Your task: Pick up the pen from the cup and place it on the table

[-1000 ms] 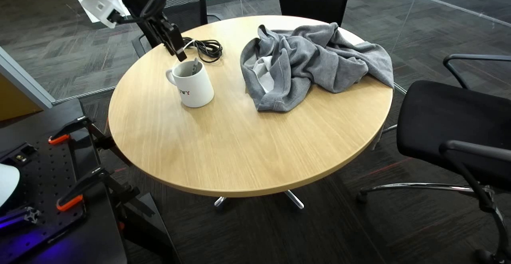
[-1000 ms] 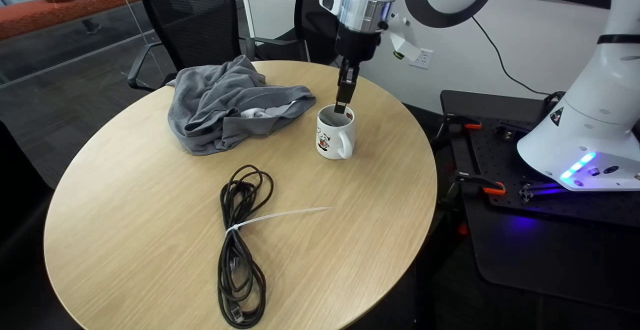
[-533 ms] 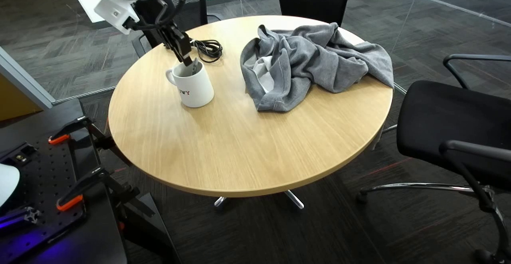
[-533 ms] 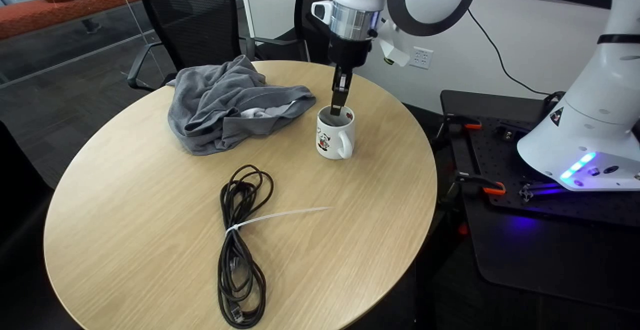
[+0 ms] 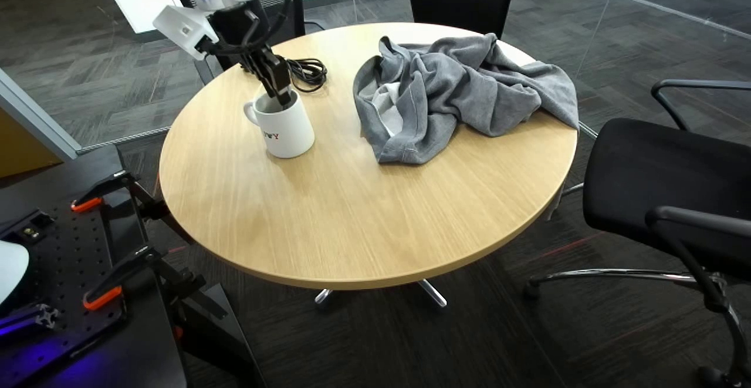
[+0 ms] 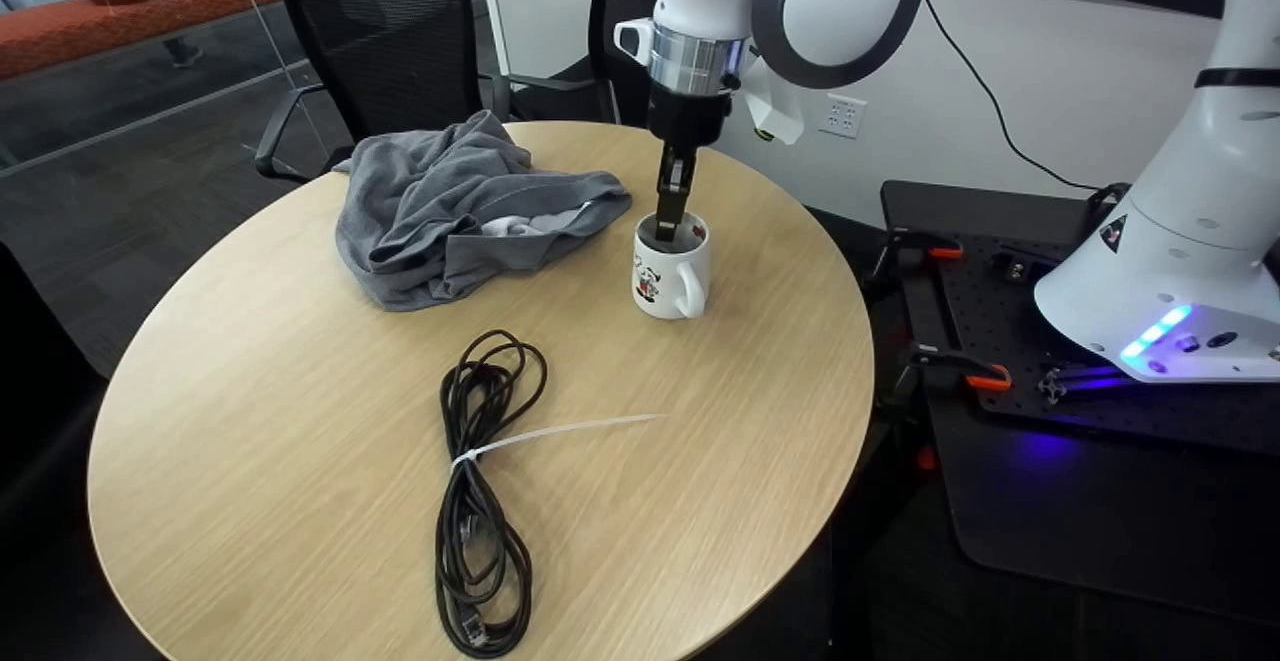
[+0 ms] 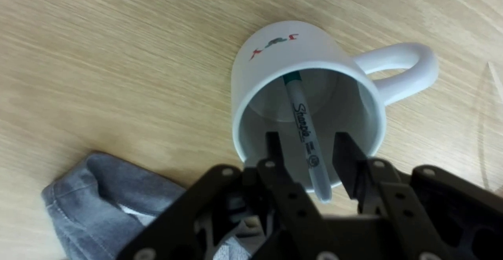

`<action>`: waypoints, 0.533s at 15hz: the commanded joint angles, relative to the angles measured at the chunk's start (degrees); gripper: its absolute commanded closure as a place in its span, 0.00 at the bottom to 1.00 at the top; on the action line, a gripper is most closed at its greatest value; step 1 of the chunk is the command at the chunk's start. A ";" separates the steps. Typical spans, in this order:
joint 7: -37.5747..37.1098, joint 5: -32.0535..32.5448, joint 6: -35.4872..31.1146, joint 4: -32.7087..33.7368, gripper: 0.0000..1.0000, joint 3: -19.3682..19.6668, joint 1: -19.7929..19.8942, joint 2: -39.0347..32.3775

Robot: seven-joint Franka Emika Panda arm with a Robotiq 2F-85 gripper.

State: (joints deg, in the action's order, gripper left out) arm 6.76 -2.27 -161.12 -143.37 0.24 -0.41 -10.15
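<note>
A grey Sharpie pen (image 7: 304, 124) with a green band leans inside a white mug (image 7: 290, 51). Its grey end reaches over the rim between my fingers. My gripper (image 7: 308, 142) is open, with one finger on each side of the pen and a gap on both sides. In both exterior views the gripper (image 5: 284, 104) points down into the mouth of the mug (image 5: 290, 132); the gripper (image 6: 668, 229) hides the pen there. The mug (image 6: 655, 281) stands upright on the round wooden table (image 5: 352, 218).
A crumpled grey cloth garment (image 5: 452, 91) lies on the table near the mug and also shows in the wrist view (image 7: 106, 205). A coiled black cable (image 6: 485, 501) with a white tie lies on the table. The mug's handle (image 7: 412, 67) sticks out to one side.
My gripper has moved down and across to the mug, and its fingertips are now within the mouth around the pen. The mug, cloth and cable have not moved.
</note>
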 commanded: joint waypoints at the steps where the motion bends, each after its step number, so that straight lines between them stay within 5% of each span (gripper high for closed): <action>1: 1.28 0.68 1.82 2.39 0.62 -0.58 1.04 -1.69; 8: 2.46 -0.18 1.75 4.30 0.61 -1.60 1.61 -4.31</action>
State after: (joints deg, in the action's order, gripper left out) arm 7.30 -2.27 -161.09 -141.16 -0.13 -0.21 -13.15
